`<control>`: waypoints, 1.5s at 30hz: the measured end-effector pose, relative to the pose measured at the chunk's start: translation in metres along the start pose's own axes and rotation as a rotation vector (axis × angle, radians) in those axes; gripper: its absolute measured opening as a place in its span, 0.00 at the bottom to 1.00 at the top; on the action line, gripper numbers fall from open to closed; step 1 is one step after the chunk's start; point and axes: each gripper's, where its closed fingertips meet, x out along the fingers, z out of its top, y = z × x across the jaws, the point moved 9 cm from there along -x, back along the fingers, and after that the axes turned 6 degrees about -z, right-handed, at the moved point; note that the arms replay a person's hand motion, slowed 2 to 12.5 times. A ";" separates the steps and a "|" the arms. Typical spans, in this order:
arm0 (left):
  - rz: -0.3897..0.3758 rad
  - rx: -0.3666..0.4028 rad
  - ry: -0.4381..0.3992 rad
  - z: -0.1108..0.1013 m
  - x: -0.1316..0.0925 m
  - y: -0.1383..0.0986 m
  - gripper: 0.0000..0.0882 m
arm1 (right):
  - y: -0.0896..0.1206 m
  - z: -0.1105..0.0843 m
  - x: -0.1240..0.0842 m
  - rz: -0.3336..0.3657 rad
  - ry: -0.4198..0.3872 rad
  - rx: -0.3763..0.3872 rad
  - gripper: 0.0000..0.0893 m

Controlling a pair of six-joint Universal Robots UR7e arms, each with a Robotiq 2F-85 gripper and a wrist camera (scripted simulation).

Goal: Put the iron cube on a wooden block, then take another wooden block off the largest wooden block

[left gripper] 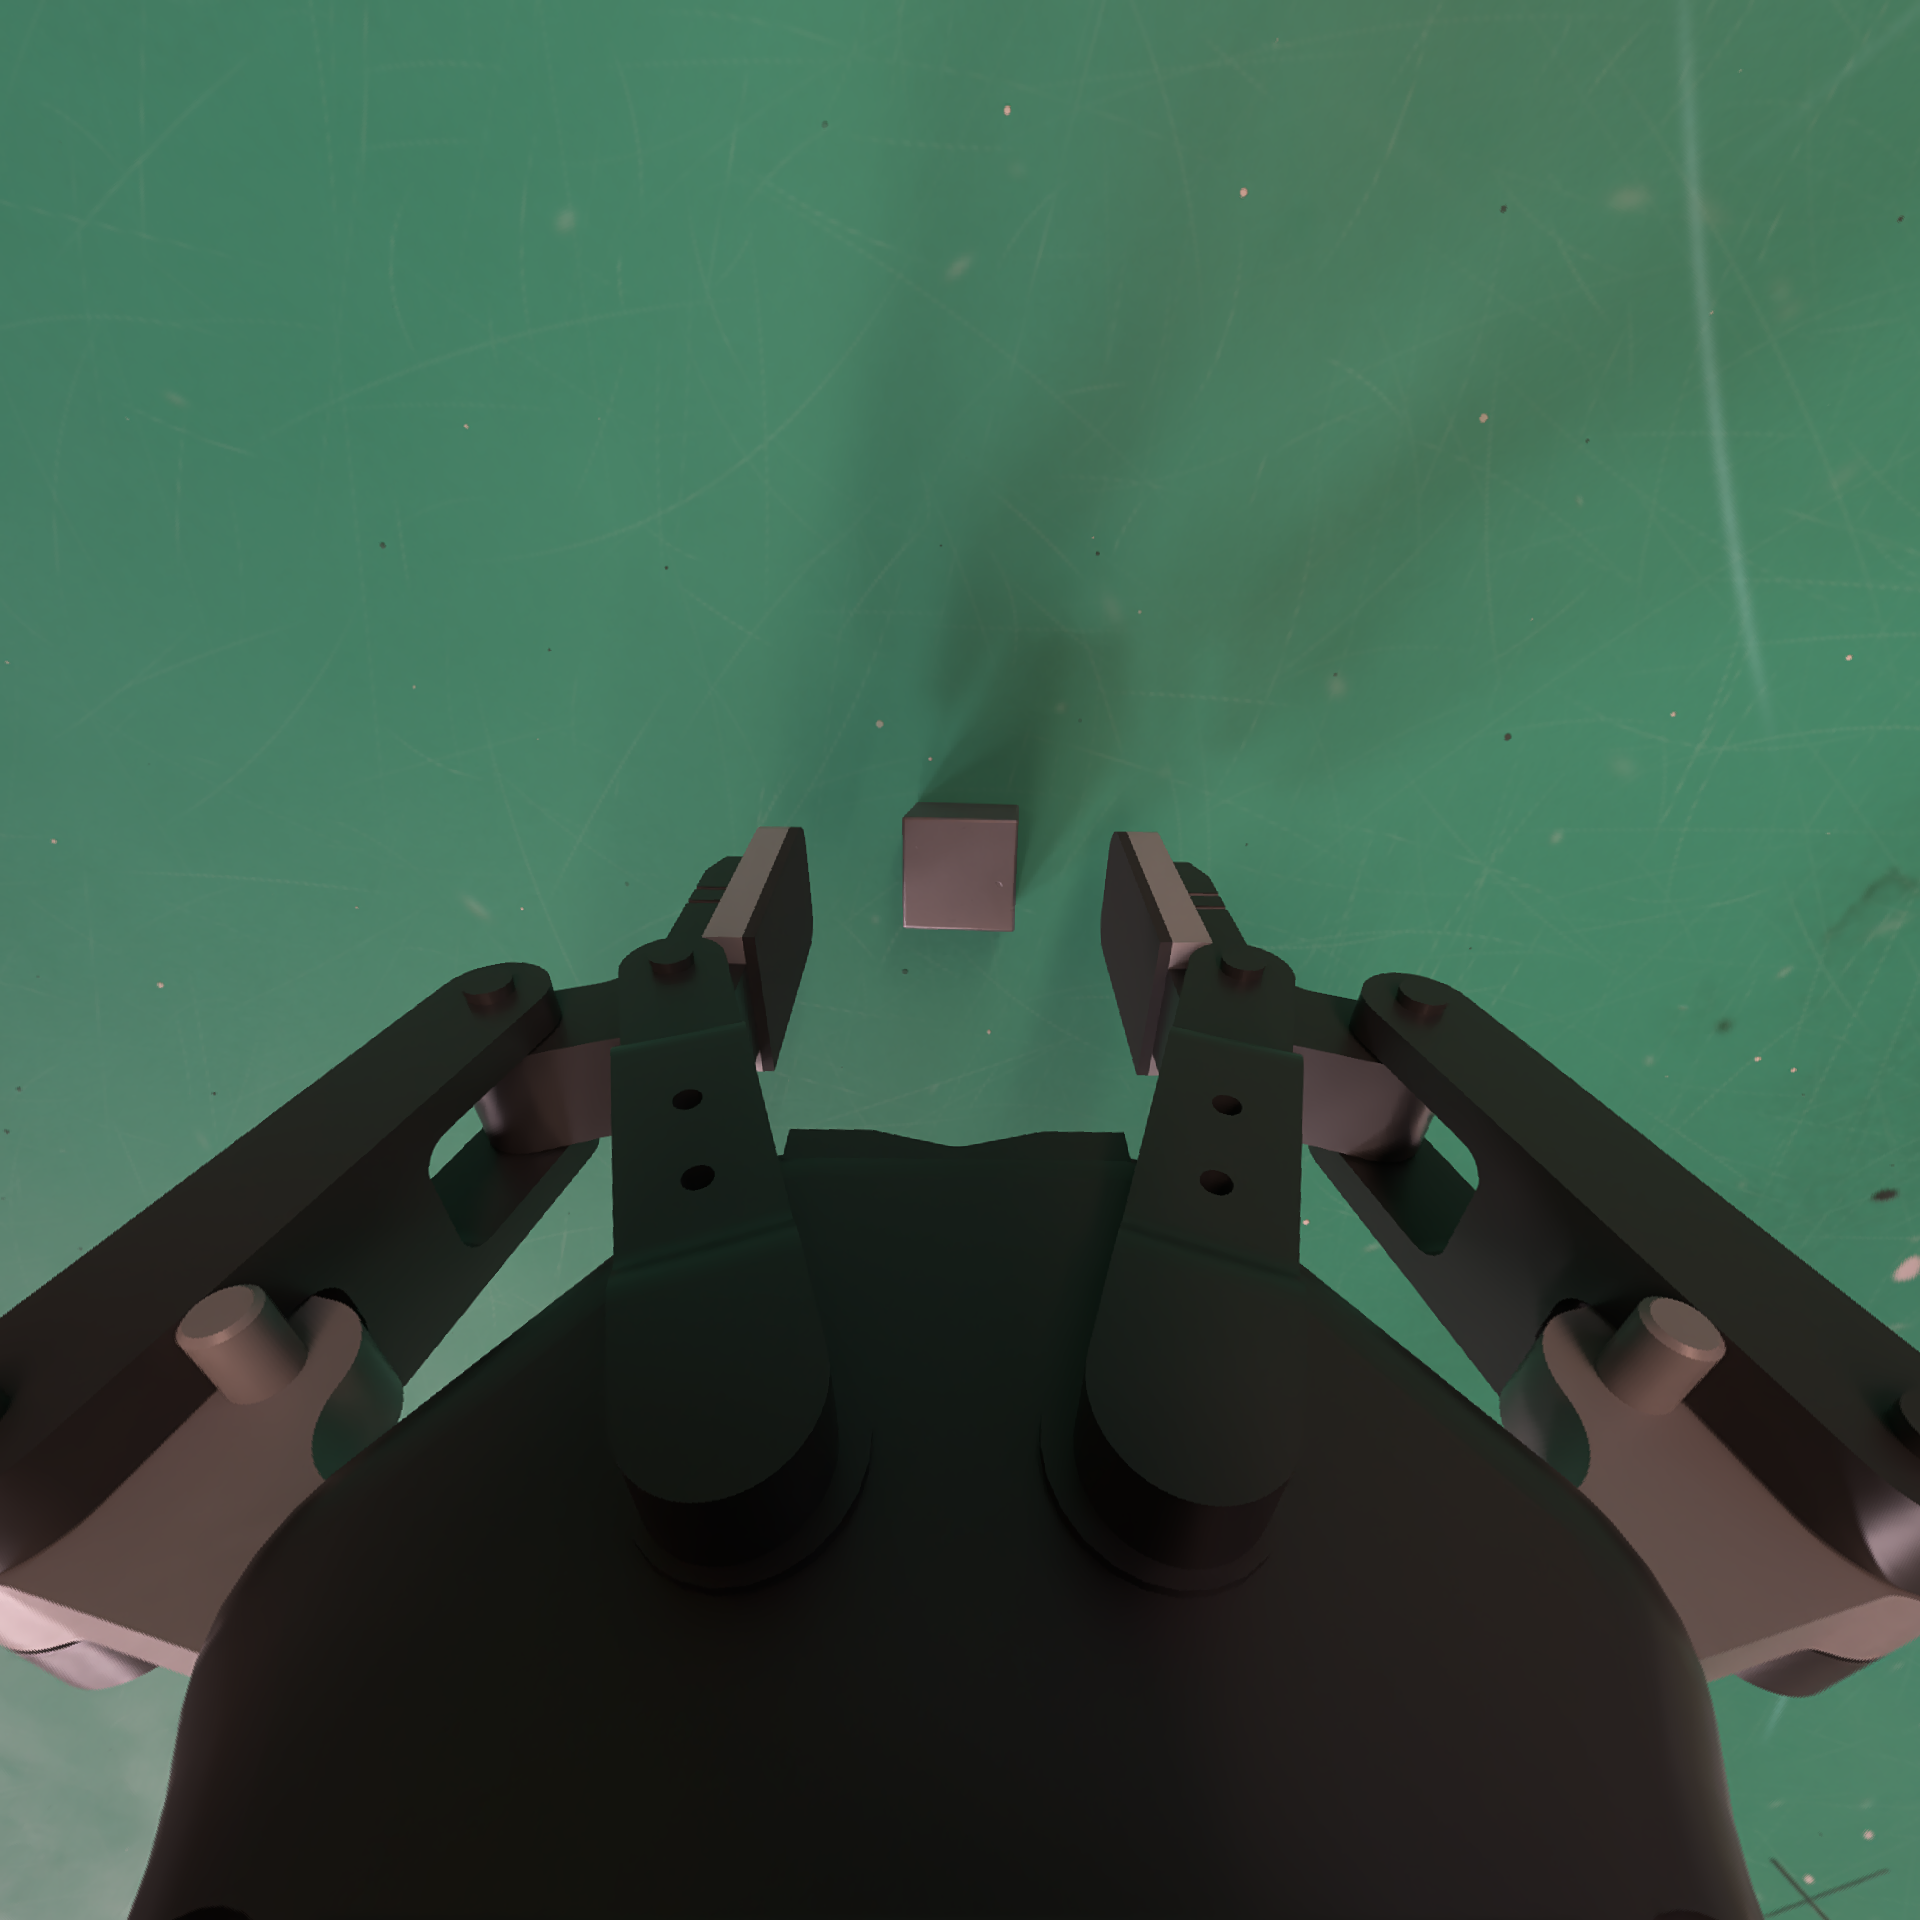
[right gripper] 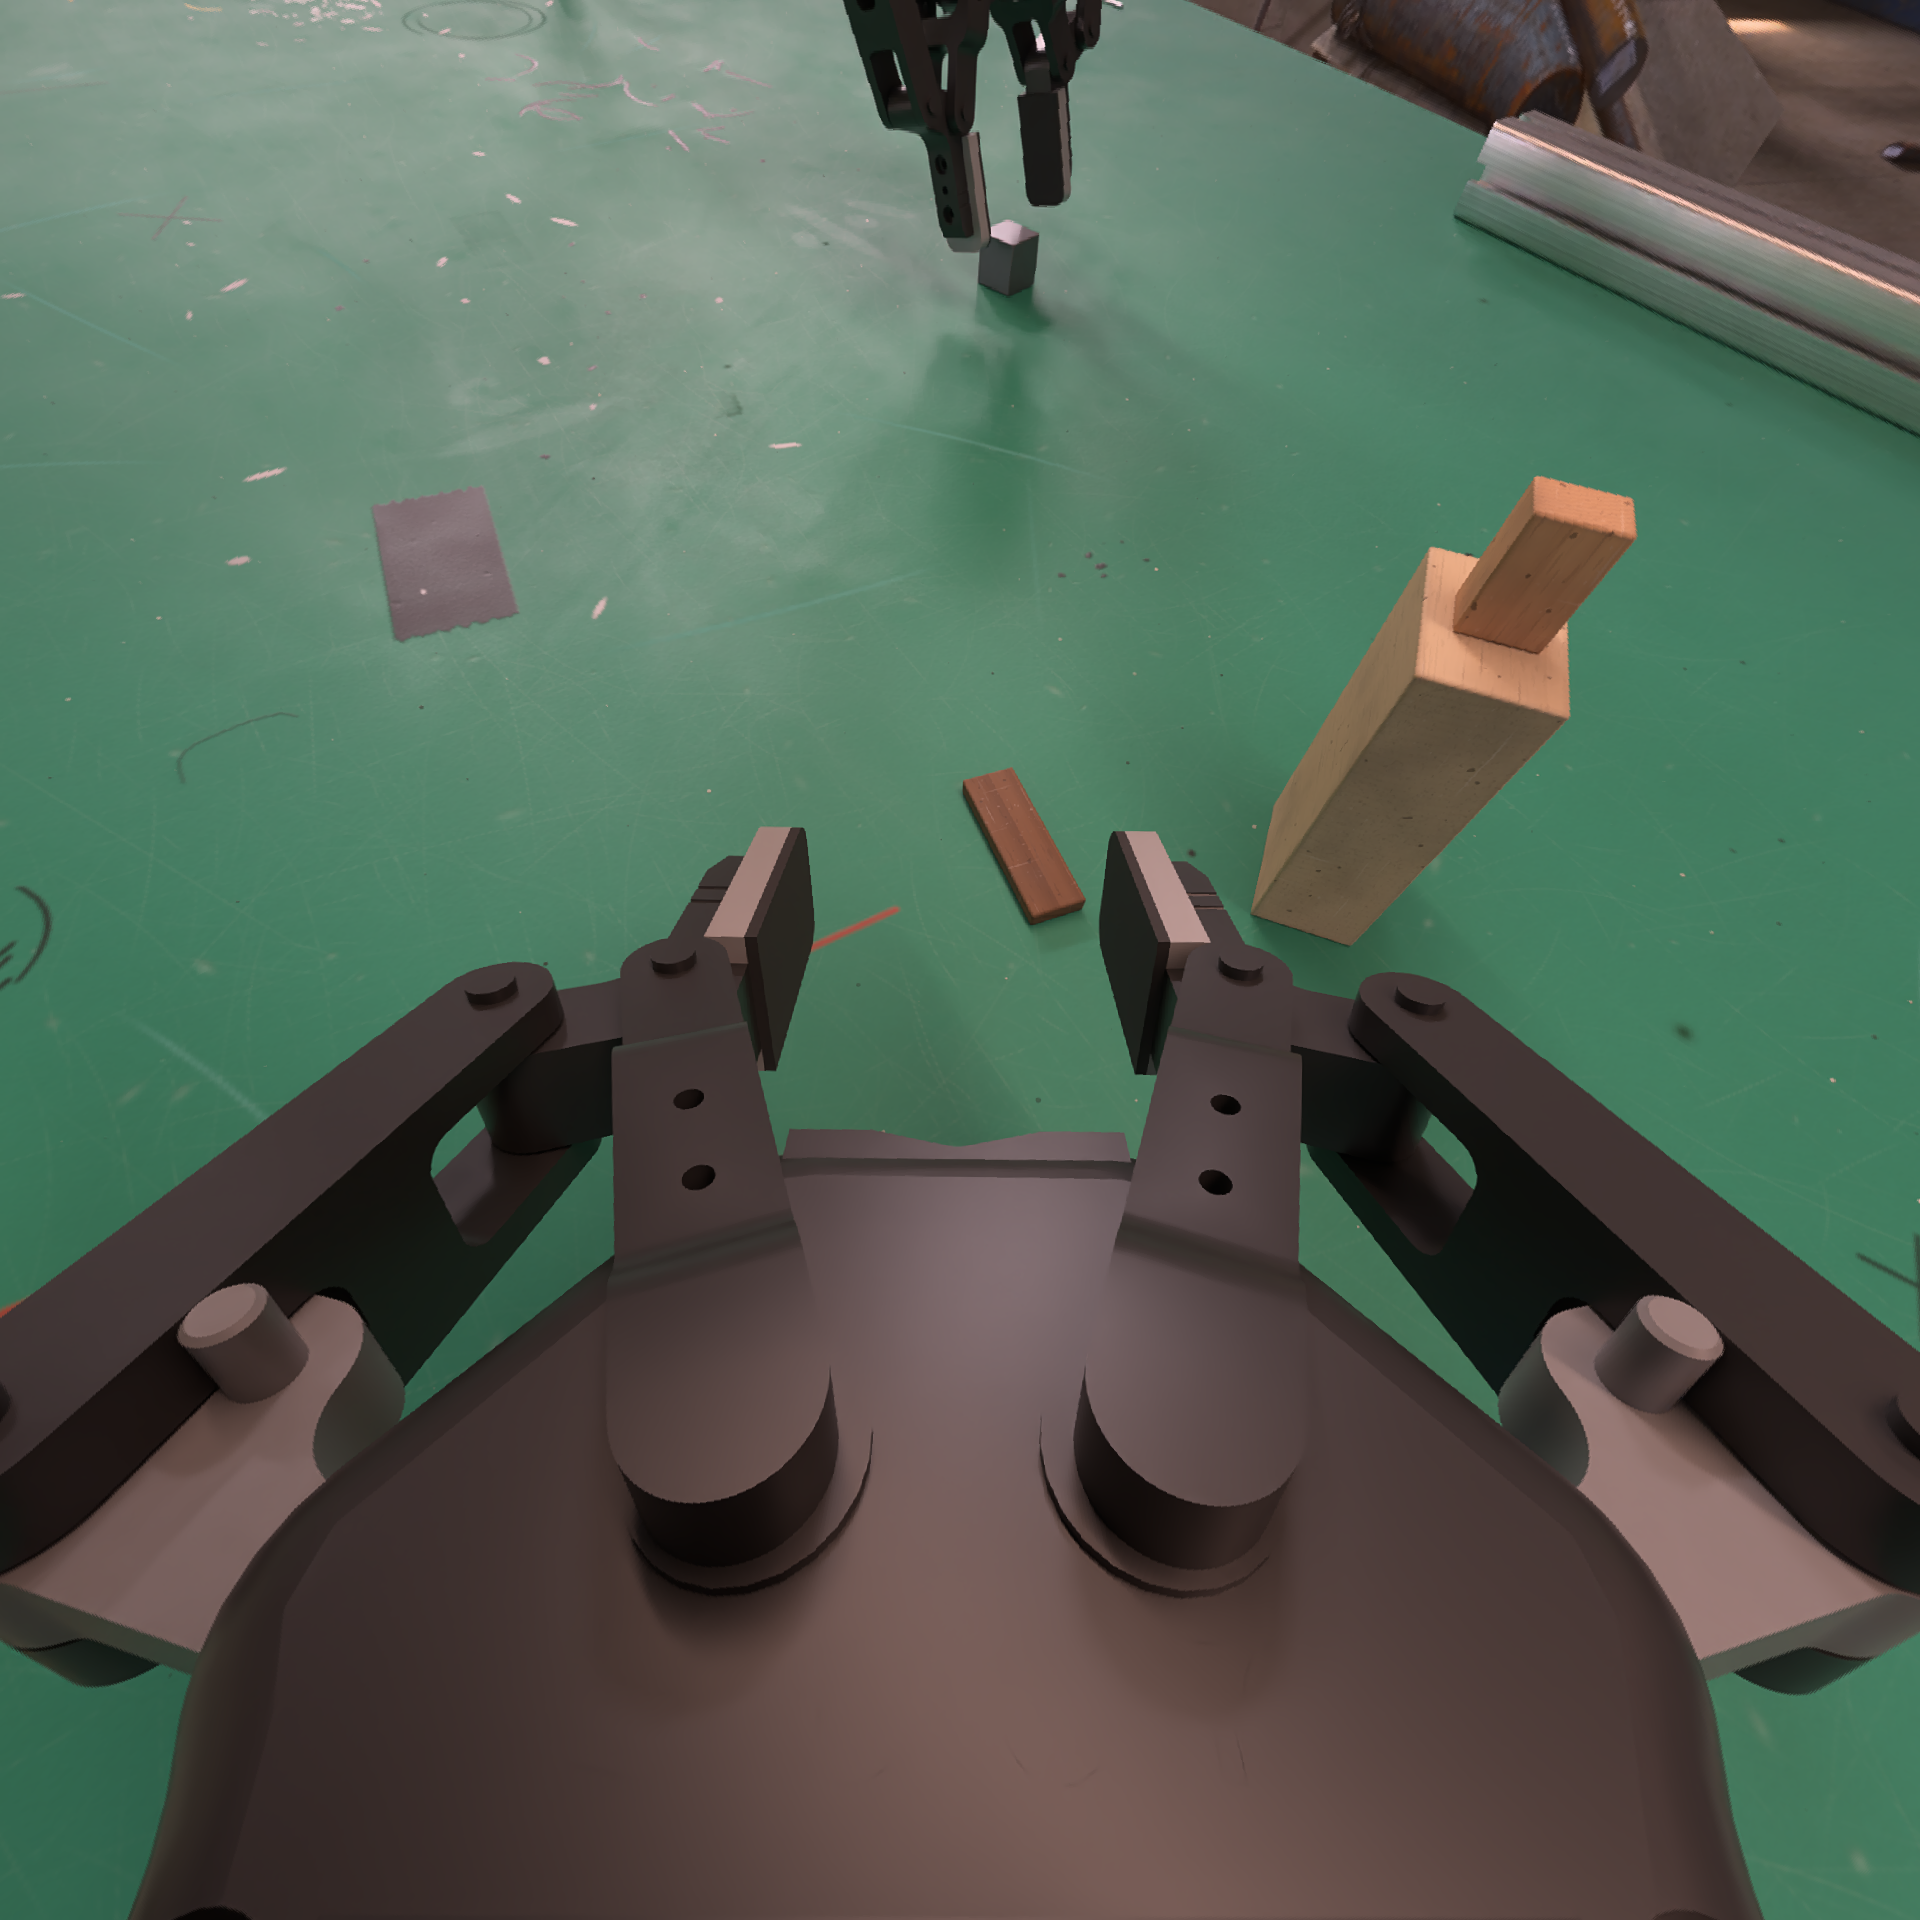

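nothing done yet; iron cube on green surface, under left gripper, jaws spread, empty; right gripper jaws spread, idle; small block atop largest block; flat block free.

Left wrist view: looks steeply down on green table, close above grey cube. Right wrist view: higher, slanted forward across table, wooden blocks near, cube far. Shared: cube, surrounding table patch, left gripper.
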 end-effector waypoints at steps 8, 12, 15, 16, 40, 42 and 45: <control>-0.001 0.003 0.007 0.002 0.004 0.001 0.46 | -0.001 0.000 0.000 -0.001 0.001 0.004 0.56; -0.002 0.001 0.007 0.002 0.003 0.001 0.30 | -0.001 -0.001 0.000 -0.003 0.002 0.004 0.56; 0.001 0.001 0.010 0.003 0.002 0.001 0.23 | -0.001 -0.001 0.001 -0.005 0.005 0.003 0.56; 0.001 0.001 0.010 0.003 0.002 0.000 0.23 | -0.001 -0.001 0.001 -0.006 0.006 0.002 0.56; 0.074 0.094 -0.075 0.063 -0.077 -0.045 0.23 | 0.001 0.000 0.001 -0.002 0.006 -0.007 0.56; 0.073 0.115 -0.093 0.074 -0.085 -0.054 0.23 | 0.001 0.000 0.001 0.000 0.005 -0.008 0.56; 0.062 0.147 -0.115 0.090 -0.093 -0.069 0.23 | 0.002 0.001 0.001 0.000 0.005 -0.010 0.56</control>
